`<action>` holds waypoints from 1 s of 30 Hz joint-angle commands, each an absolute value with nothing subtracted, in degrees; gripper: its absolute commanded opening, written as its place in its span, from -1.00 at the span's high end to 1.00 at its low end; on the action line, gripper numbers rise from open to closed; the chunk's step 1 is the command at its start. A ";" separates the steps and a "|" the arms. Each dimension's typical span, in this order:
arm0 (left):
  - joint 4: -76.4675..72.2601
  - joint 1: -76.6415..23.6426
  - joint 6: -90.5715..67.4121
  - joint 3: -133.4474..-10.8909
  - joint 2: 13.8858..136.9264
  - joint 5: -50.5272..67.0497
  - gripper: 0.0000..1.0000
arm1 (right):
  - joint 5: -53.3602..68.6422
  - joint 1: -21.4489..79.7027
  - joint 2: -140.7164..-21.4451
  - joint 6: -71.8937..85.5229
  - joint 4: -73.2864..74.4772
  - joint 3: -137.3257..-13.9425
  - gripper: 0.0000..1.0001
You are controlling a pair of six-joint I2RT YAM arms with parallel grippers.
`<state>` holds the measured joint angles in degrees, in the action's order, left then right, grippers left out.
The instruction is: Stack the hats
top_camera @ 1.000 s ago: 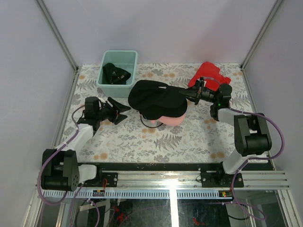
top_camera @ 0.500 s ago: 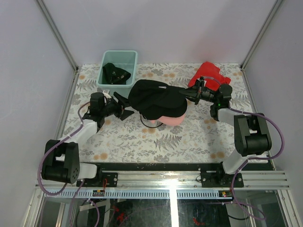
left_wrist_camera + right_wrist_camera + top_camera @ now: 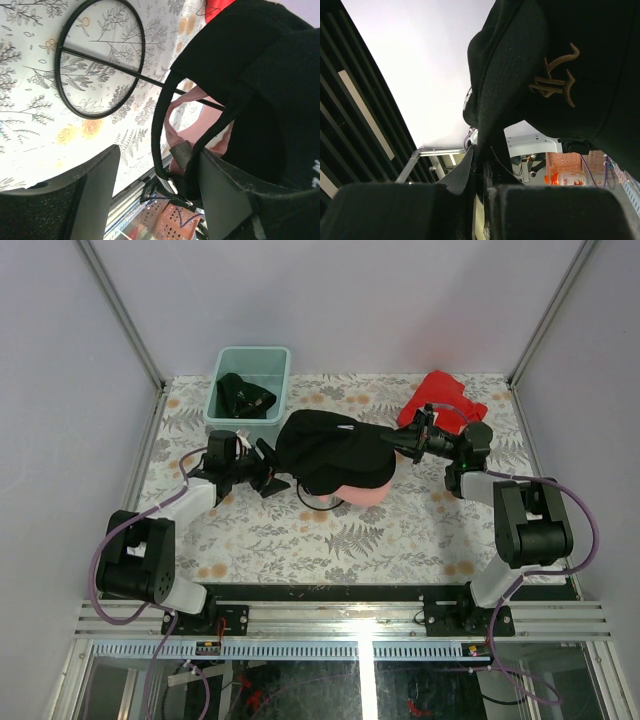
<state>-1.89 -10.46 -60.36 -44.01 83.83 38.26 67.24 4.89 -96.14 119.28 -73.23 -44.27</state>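
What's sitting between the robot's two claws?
Two stacked caps: a black cap over a pink cap, between the left gripper and right gripper, clearest in the top view.

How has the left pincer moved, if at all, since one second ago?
Yes. In the top view the left pincer went right: from below the left corner of the green tub to below its middle, close to the black hat.

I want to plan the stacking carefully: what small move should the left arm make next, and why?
Probably ease the open left gripper forward onto the rear rim of the black cap and close. The right gripper is shut on its front, and the cap sits only partly over the pink cap.
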 commanded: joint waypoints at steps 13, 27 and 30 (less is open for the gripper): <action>2.44 -10.73 -53.87 -47.25 86.76 38.29 -0.18 | 70.58 1.78 -101.04 126.96 -88.97 -40.32 1.00; 4.38 -10.90 -50.47 -47.17 89.85 38.15 -0.12 | 72.76 0.06 -105.56 124.24 -94.38 -33.57 1.00; 5.30 -10.94 -48.98 -46.75 90.51 37.68 -0.11 | 73.44 -0.33 -105.11 122.28 -92.55 -33.42 1.00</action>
<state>2.33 -10.52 -52.53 -46.22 89.17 37.52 69.43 0.58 -105.32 120.16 -89.89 -33.85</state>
